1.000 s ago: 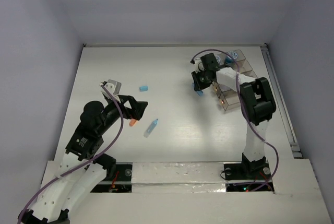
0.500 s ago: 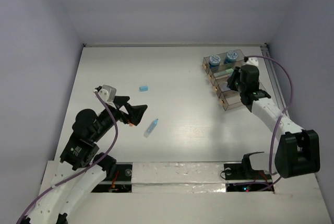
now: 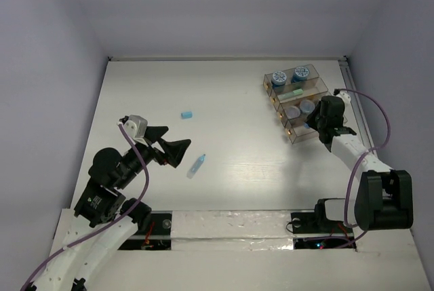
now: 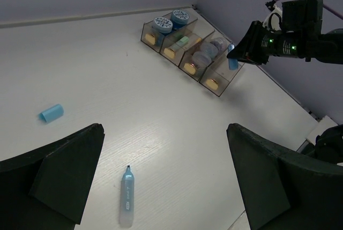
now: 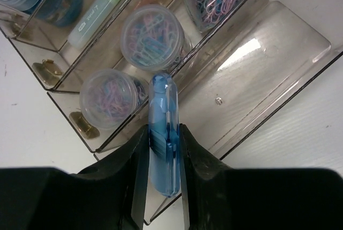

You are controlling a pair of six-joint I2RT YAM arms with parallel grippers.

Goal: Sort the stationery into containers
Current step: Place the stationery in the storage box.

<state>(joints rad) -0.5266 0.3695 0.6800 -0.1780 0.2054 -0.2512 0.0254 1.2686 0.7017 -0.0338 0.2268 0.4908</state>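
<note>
Right gripper (image 5: 163,147): pinching blue stick (image 5: 162,113), bins (image 5: 278,42) just past fingertips. Left gripper (image 4: 165,133): spread wide, marker (image 4: 126,203) below, between fingers.

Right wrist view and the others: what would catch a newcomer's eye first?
The right pincer is shut on a blue pen, poised at the edge of the rack's empty end bin, next to the paperclip jars. Mid-table, a light-blue pen lies loose ahead of the wide-open left pincer, with a short blue stick farther back.

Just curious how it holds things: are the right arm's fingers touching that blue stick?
Touching. The right wrist view shows both fingers pressed flush against the blue stick.
</note>
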